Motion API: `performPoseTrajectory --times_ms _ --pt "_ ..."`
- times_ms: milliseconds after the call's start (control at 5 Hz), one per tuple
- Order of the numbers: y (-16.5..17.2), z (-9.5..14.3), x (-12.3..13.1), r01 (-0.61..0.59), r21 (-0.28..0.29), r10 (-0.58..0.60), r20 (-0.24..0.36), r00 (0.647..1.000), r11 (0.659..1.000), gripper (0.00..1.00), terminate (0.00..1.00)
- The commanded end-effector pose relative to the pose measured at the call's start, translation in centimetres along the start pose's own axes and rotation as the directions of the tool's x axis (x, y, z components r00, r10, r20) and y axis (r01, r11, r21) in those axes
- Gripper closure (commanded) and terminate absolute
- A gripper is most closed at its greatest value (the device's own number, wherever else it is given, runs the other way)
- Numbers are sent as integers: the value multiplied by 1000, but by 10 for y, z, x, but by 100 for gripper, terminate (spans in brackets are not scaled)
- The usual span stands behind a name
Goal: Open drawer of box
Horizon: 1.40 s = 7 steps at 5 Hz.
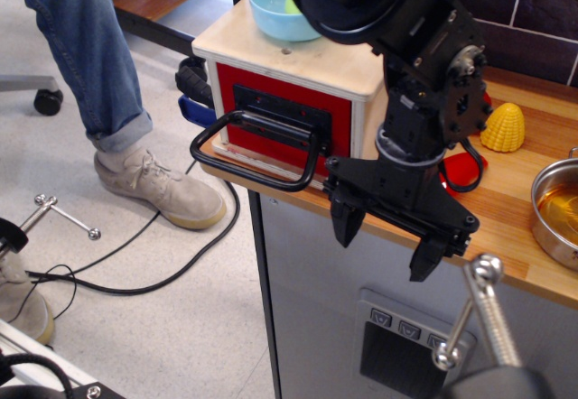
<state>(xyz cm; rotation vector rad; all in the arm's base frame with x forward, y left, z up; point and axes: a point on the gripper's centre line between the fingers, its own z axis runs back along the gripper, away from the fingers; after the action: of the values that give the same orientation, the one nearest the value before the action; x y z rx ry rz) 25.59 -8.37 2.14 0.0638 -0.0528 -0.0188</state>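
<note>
The box (307, 60) is a pale plywood cube at the left end of the wooden counter, with its red face turned to the left front. The drawer (271, 119) is that red panel with a black plate and a large black loop handle (257, 146) sticking out past the counter's edge. The drawer looks pushed in or nearly so. My gripper (386, 236) hangs to the right of the handle, in front of the box's right corner, fingers pointing down and apart. It is open and empty, not touching the handle.
A light blue bowl (280, 11) sits on the box top. A yellow toy corn (503, 128) and a red object (470, 160) lie on the counter (506, 209) behind my arm. A steel pot (560, 214) stands at the right. A person's leg and shoe (158, 187) are on the floor to the left.
</note>
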Motion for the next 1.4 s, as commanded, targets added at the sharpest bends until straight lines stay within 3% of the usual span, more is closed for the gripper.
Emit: performPoseTrajectory --times_ms 0,200,400,600,800,1200 --pt "0 0 0 0 0 0 0 1000 1000 0 0" --pt "10 46 13 -47 -117 34 -109 993 992 0 0" --pt "33 84 23 -71 -212 33 -176 984 975 0 0" --pt "67 103 32 -28 -217 0 -132 991 976 0 0" --pt "90 93 29 39 -187 -48 -42 998 982 0 0" --pt "110 64 26 84 -108 -79 48 996 991 0 0"
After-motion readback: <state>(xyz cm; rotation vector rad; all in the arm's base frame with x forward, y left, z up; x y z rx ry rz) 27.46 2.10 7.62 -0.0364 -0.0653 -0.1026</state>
